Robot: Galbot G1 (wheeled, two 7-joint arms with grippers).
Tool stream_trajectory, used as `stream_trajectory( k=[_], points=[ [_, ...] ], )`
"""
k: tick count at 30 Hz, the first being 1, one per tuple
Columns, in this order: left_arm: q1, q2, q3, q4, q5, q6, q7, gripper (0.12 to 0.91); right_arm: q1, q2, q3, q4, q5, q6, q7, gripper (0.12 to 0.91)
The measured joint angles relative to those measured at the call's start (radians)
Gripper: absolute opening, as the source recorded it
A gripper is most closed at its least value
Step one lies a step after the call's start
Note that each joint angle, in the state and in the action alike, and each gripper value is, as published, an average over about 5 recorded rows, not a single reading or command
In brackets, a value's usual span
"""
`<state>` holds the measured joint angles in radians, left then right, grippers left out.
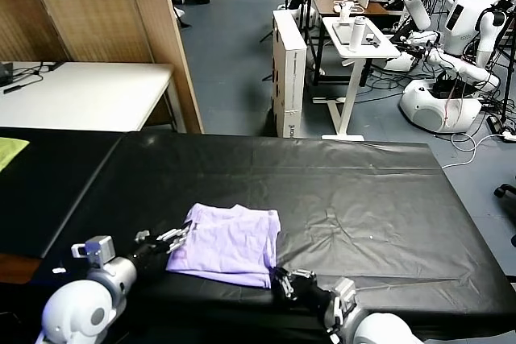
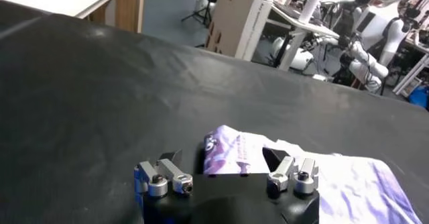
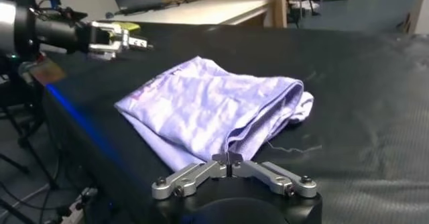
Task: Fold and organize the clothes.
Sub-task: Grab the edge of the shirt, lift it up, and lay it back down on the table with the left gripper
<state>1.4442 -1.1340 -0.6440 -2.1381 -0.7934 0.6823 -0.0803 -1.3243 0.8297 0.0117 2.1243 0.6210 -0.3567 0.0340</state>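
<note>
A: Counted how many garments?

B: One. A single lavender T-shirt, folded into a rough rectangle, lying wrinkled on the black table cover near the front edge, left of centre. Purple-and-white print showing at one turned-up corner in the left wrist view.

A: And grippers?

B: Two, both low over the table. Left gripper at the shirt's left edge, spread wide, the printed corner lying between the two fingers but not clamped. Holding nothing.

A: The other one?

B: Right gripper at the shirt's near right corner, the two fingers pressed together tip to tip. Right at the folded edge. Cannot tell whether any cloth is pinched there. One loose thread trailing from the shirt just beside it.

A: Anything else on the black surface?

B: One yellow-green cloth, far off at the left edge, well apart from the shirt.

A: Beyond the table?

B: One white table behind to the left, beside wooden panels. One tall white box standing upright on the blue floor, next to one small white stand table.
</note>
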Motion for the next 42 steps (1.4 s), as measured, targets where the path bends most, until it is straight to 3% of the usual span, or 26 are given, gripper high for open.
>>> stream_trajectory(
  k=[9,12,28,42],
  points=[
    [0.000,-0.023,-0.008,0.031,0.017,-0.048,0.051,0.907,-0.067,-0.039,0.108,0.071,0.028,0.048,0.017,0.777],
    [0.011,-0.042,-0.016,0.046,0.038,-0.074,0.079,0.907,-0.090,-0.036,0.148,0.084,0.035,0.054,0.028,0.882],
    [0.042,-0.181,-0.034,0.121,0.085,-0.207,0.168,0.907,-0.152,0.017,0.279,0.095,0.057,0.052,0.034,0.907],
    [0.049,-0.236,-0.025,0.157,0.095,-0.220,0.180,0.907,-0.184,0.018,0.307,0.102,0.055,0.051,0.034,0.907]
  ],
)
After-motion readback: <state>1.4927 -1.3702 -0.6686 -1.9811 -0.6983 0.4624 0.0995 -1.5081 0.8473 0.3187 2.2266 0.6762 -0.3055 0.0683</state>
